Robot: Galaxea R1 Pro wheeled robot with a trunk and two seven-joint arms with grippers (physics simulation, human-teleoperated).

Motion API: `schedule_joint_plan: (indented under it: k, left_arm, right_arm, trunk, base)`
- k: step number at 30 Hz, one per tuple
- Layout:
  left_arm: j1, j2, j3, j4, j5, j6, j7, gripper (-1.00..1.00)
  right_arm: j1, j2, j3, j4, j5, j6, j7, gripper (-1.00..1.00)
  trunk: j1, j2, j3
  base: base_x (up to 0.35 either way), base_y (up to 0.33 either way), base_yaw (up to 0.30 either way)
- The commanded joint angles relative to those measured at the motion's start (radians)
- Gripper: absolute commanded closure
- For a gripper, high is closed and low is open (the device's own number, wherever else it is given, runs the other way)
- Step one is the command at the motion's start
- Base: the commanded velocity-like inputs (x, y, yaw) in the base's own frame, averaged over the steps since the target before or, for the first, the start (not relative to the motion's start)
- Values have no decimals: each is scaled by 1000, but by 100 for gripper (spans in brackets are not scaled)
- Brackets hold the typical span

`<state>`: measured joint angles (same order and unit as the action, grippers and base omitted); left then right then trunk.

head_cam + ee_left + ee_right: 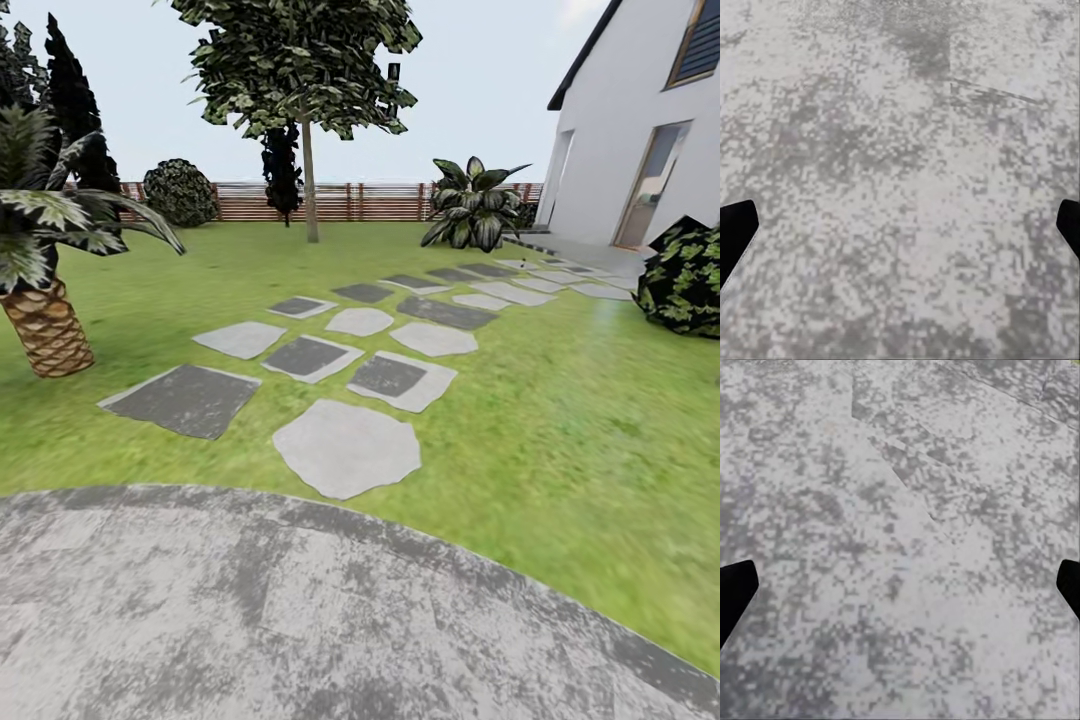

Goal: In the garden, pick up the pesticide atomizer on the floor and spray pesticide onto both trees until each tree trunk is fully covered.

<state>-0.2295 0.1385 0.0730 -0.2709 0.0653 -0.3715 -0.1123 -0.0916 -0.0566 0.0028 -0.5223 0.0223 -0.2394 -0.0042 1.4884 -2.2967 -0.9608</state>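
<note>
Head view looks across the garden lawn (560, 420) from a rounded patch of mottled grey paving (250, 610) that takes up the near edge of the ground. Beyond the paving's curved rim, a trail of stepping stones (345, 447), some pale and some dark grey, runs over the grass toward the far right corner, where a white house (620, 130) stands with a tall glazed door (652, 185).

One tree (300, 60) with a slim, straight grey-brown trunk (311, 180) rises near the far edge of the lawn, well apart from the paving, just in front of the brown slatted fence (350, 202). A scaly-trunked palm (45, 325) stands at the left edge, with a dark cypress (75, 100) behind it. A round bush (180, 192) sits by the fence, a broad-leaved plant (475, 205) grows near the house corner, and another dark shrub (685, 280) is at the right edge.

Left wrist view looks down on speckled grey paving, with the left gripper (900, 232) spread wide, its dark fingertips (735, 232) at opposite sides and nothing between them. Right wrist view gives the same: the right gripper (900, 592) spread apart over cracked grey paving, fingertips (735, 589) holding nothing.
</note>
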Motion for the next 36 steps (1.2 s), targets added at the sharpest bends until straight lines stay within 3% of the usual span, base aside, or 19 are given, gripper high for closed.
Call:
schedule_joint_plan:
  k: [1,12,36]
  left_arm:
    - [-1,0,7,1,7,-1,-10,-100]
    - [-1,0,28,1,31,-2,-10,-100]
    - [0,0,29,1,31,-2,-12,-100]
  right_arm:
    - [0,0,0,1,2,-3,0,-100]
    - [0,0,0,0,2,-3,0,-100]
    - [0,0,-1,1,2,-3,0,-100]
  trunk:
    - [0,0,-1]
    - [0,0,-1]
    - [0,0,-1]
  base:
    - [340,0,0]
    - [340,0,0]
    - [340,0,0]
